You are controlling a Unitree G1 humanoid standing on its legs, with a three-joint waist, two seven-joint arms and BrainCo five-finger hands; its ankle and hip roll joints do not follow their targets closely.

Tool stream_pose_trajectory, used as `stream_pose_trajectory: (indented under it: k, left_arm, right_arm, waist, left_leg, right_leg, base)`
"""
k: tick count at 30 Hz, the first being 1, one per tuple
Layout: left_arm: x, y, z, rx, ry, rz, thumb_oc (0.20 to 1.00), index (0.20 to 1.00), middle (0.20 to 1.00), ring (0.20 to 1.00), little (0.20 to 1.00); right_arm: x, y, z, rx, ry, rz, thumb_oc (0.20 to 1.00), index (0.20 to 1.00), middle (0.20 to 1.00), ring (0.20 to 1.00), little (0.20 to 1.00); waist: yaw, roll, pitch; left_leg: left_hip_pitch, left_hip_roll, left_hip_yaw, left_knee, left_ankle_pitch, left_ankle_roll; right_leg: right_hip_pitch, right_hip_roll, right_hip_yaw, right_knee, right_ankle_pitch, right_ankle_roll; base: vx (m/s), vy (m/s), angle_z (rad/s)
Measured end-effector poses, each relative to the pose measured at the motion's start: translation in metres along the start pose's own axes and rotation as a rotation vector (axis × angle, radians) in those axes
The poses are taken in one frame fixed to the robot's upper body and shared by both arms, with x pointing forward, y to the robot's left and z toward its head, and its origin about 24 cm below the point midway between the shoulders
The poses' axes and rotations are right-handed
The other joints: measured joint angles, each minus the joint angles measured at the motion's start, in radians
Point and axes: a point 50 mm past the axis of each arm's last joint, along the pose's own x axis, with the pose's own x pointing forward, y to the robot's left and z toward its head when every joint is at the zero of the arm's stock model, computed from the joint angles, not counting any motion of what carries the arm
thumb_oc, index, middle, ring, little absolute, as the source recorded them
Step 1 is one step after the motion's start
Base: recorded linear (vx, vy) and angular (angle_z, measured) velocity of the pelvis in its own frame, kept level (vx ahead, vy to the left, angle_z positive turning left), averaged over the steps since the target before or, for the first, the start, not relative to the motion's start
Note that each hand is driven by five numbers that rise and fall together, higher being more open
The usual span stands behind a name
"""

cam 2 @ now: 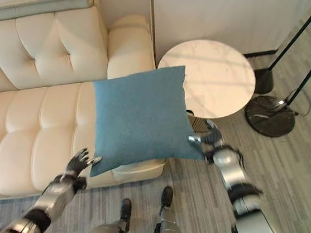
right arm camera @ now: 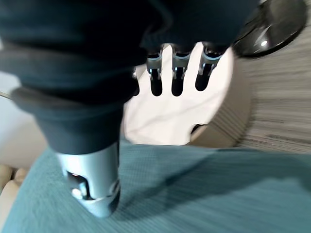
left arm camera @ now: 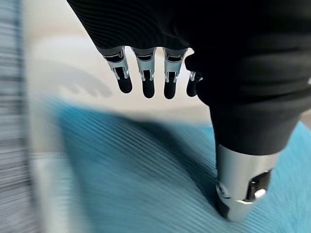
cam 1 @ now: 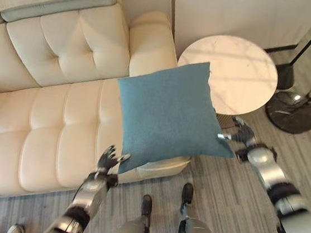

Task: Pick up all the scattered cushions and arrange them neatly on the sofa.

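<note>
Living room of a home; cream tufted leather sofa (cam 1: 49,110) against a pale wall; round white marble-topped side table (cam 1: 231,71) just beside its arm; black floor-lamp base (cam 1: 291,112) on grey wood-grain plank floor (cam 1: 236,199); blue cushion (cam 1: 169,115).

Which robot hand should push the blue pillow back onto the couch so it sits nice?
Probably the right hand. It is at the blue cushion's corner that sticks out past the sofa toward the round table, so it can nudge that side in. The left hand is at the front corner, open.
</note>
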Motion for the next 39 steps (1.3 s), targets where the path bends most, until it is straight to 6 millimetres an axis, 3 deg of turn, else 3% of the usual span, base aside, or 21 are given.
stream_pose_trajectory:
  k: [3,4,5,6,11,15,20,24,27,29,32,35,36,37,39]
  left_arm:
    - [0.018,-0.028,0.041,0.020,-0.067,-0.022,1.000,1.000,1.000,1.000,1.000]
    - [0.020,-0.032,0.048,0.005,-0.083,-0.028,1.000,1.000,1.000,1.000,1.000]
    - [0.019,-0.039,0.054,-0.010,-0.105,-0.040,0.235,0.235,0.235,0.235,0.235]
    - [0.018,-0.038,0.053,-0.014,-0.110,-0.034,0.200,0.200,0.200,0.200,0.200]
    - [0.006,-0.025,0.044,-0.029,-0.140,-0.038,0.200,0.200,0.200,0.200,0.200]
    - [-0.006,-0.020,0.035,-0.057,-0.154,-0.050,0.200,0.200,0.200,0.200,0.200]
    - [-0.036,-0.009,0.010,-0.129,-0.144,-0.064,0.200,0.200,0.200,0.200,0.200]
    - [-0.054,-0.008,0.013,-0.088,-0.192,-0.135,0.200,0.200,0.200,0.200,0.200]
    - [-0.078,0.000,0.009,-0.089,-0.225,-0.172,0.200,0.200,0.200,0.200,0.200]
    - [-0.083,0.002,0.005,-0.065,-0.221,-0.178,0.200,0.200,0.200,0.200,0.200]
    - [-0.098,0.010,0.005,-0.072,-0.237,-0.181,0.200,0.200,0.200,0.200,0.200]
    - [-0.094,0.015,0.008,-0.064,-0.249,-0.162,0.200,0.200,0.200,0.200,0.200]
    - [-0.094,0.016,0.012,-0.059,-0.262,-0.162,0.200,0.200,0.200,0.200,0.200]
    - [-0.095,0.014,0.019,-0.037,-0.296,-0.167,0.200,0.200,0.200,0.200,0.200]
    - [-0.095,0.016,0.025,-0.007,-0.320,-0.176,0.200,0.200,0.200,0.200,0.200]
  right_arm:
    - [0.014,0.015,0.042,-0.010,-0.068,0.011,1.000,1.000,1.000,1.000,1.000]
    - [0.014,0.018,0.049,-0.014,-0.094,0.022,0.859,0.859,0.859,0.859,0.859]
    - [0.013,0.024,0.053,-0.025,-0.107,0.020,0.200,0.200,0.200,0.200,0.200]
    - [0.011,0.024,0.055,-0.033,-0.129,0.020,0.200,0.200,0.200,0.200,0.200]
    - [-0.010,0.037,0.045,0.023,-0.211,0.064,0.200,0.200,0.200,0.200,0.200]
    - [-0.028,0.045,0.022,0.095,-0.193,0.095,0.200,0.200,0.200,0.200,0.200]
    - [-0.063,0.058,-0.023,0.253,-0.112,0.125,0.200,0.200,0.200,0.200,0.200]
    - [-0.092,0.048,-0.047,0.330,-0.085,0.123,0.200,0.200,0.200,0.200,0.200]
    - [-0.124,0.042,-0.049,0.381,-0.131,0.126,0.200,0.200,0.200,0.200,0.200]
    - [-0.132,0.043,-0.051,0.391,-0.140,0.131,0.200,0.200,0.200,0.200,0.200]
    - [-0.154,0.047,-0.046,0.489,-0.175,0.127,0.200,0.200,0.200,0.200,0.200]
    - [-0.154,0.052,-0.042,0.535,-0.202,0.129,0.200,0.200,0.200,0.200,0.200]
    - [-0.154,0.052,-0.041,0.545,-0.208,0.121,0.200,0.200,0.200,0.200,0.200]
    - [-0.153,0.048,-0.042,0.542,-0.213,0.107,0.200,0.200,0.200,0.200,0.200]
    - [-0.154,0.046,-0.043,0.525,-0.213,0.110,0.200,0.200,0.200,0.200,0.200]
  waist:
    - [-0.002,0.002,0.026]
    - [-0.003,0.003,0.035]
    - [-0.006,0.002,0.046]
    - [-0.012,-0.001,0.052]
    - [-0.031,-0.013,0.073]
    - [-0.031,-0.023,0.077]
    - [-0.047,-0.030,0.076]
    - [-0.058,-0.041,0.069]
    - [-0.079,-0.046,0.058]
    - [-0.086,-0.052,0.033]
    - [-0.097,-0.085,-0.001]
    - [-0.101,-0.117,-0.021]
    - [-0.101,-0.114,-0.020]
    - [-0.102,-0.086,-0.017]
    - [-0.081,-0.087,-0.021]
  left_leg:
    - [-0.006,0.005,0.000,-0.010,0.009,-0.011]
    - [-0.005,0.006,0.000,-0.011,0.010,-0.012]
    - [-0.006,0.006,-0.001,-0.015,0.017,-0.003]
    - [-0.001,0.005,-0.002,-0.027,0.022,0.000]
    - [0.036,0.001,0.012,-0.029,0.021,0.000]
    - [0.080,0.000,0.036,-0.030,0.009,0.010]
    - [0.158,-0.005,0.071,-0.032,-0.018,0.023]
    - [0.196,-0.007,0.084,-0.036,-0.035,0.029]
    - [0.231,-0.009,0.090,-0.036,-0.039,0.035]
    - [0.236,-0.013,0.099,-0.036,-0.042,0.039]
    - [0.242,-0.024,0.141,-0.029,-0.045,0.044]
    - [0.235,-0.032,0.176,-0.024,-0.046,0.059]
    - [0.226,-0.021,0.182,-0.022,-0.030,0.086]
    - [0.205,0.017,0.173,-0.014,-0.019,0.083]
    - [0.185,0.045,0.147,0.027,-0.014,0.082]
  right_leg:
    - [-0.009,0.003,-0.006,0.000,0.002,-0.002]
    - [-0.009,0.003,-0.007,0.000,0.003,-0.003]
    - [-0.009,0.002,-0.016,0.000,0.002,-0.005]
    - [-0.008,0.001,-0.021,0.000,0.004,-0.008]
    - [0.031,-0.002,-0.019,0.000,0.013,-0.025]
    - [0.070,0.000,0.001,0.000,0.007,-0.023]
    - [0.135,-0.002,0.032,-0.001,-0.019,0.001]
    - [0.170,-0.002,0.042,-0.001,-0.025,-0.003]
    - [0.196,0.001,0.058,-0.001,-0.030,-0.001]
    - [0.197,0.001,0.071,-0.001,-0.030,-0.001]
    - [0.178,0.003,0.112,0.014,0.002,0.001]
    - [0.157,-0.008,0.140,0.031,-0.002,0.055]
    - [0.153,-0.011,0.139,0.040,-0.028,0.097]
    - [0.070,0.015,0.131,0.230,-0.143,0.087]
    - [0.046,0.020,0.145,0.550,-0.295,0.102]
  base:
    - [-0.01,-0.006,0.02]
    - [0.01,-0.017,0.05]
    - [0.04,0.010,0.08]
    - [0.04,0.017,0.10]
    - [0.03,0.039,0.01]
    - [0.05,0.057,-0.08]
    - [0.12,0.089,-0.17]
    - [0.09,0.115,-0.08]
    - [0.03,0.066,-0.14]
    - [-0.06,0.157,-0.24]
    - [-0.20,0.101,-0.34]
    - [-0.34,0.040,-0.32]
    - [-0.23,-0.011,-0.03]
    - [-0.21,-0.065,0.14]
    - [-0.21,-0.113,0.37]
